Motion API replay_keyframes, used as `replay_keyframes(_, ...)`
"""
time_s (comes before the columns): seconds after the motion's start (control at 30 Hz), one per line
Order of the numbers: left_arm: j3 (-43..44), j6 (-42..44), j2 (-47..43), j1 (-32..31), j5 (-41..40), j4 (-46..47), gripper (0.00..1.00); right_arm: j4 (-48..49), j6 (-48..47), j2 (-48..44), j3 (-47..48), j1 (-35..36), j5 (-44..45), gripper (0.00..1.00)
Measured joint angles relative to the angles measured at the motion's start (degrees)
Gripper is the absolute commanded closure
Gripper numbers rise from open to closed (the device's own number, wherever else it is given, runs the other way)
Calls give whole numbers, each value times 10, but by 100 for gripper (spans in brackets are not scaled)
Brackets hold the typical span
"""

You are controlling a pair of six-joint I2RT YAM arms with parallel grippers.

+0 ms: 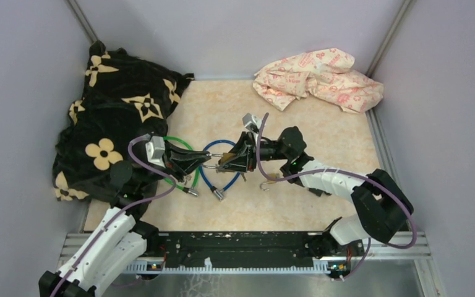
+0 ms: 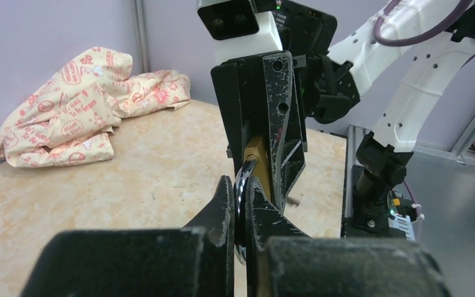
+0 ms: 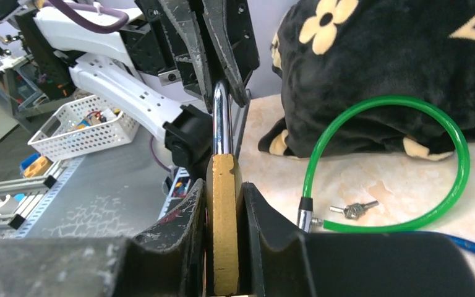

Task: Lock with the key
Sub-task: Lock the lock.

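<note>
From my remote station I see first the pale worktop (image 1: 321, 204), with a big black flowered blanket (image 1: 117, 105) piled on its left side and a cream printed cloth (image 1: 315, 77) crumpled at the far right corner, both well apart from the work. In the middle the two arms meet tip to tip. The left hand (image 1: 203, 164) is closed narrow on the steel shackle (image 3: 221, 120). The right hand (image 1: 226, 162) is pressed on both flat sides of the brass padlock (image 3: 224, 216), so each hand holds one end. I judge this is to keep the lock steady in the air, lifted from the worktop. Its long axis runs almost level from one hand to the other, with the shackle pointing to the left arm and the body to the right one. The bottom end with the keyhole is hidden inside the right hand. Under them lie a green cable (image 3: 408, 105) and a blue cable (image 1: 213, 148), each in a loop. A small key (image 3: 354, 210) lies on the worktop inside the green loop; I cannot tell if it belongs to this padlock.
</note>
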Motion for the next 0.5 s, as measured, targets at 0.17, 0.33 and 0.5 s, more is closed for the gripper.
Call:
replay_keyframes(0.17, 1, 49, 4, 1, 4, -51, 56, -168, -90, -30, 29, 0, 7, 100)
replay_keyframes(0.33, 8, 111, 17, 2, 23, -99, 59, -356, -203, -55, 90, 5, 36, 100)
replay_keyframes(0.5, 17, 133, 35, 2, 42, -112, 90, -489, -294, -71, 141, 16, 52, 100)
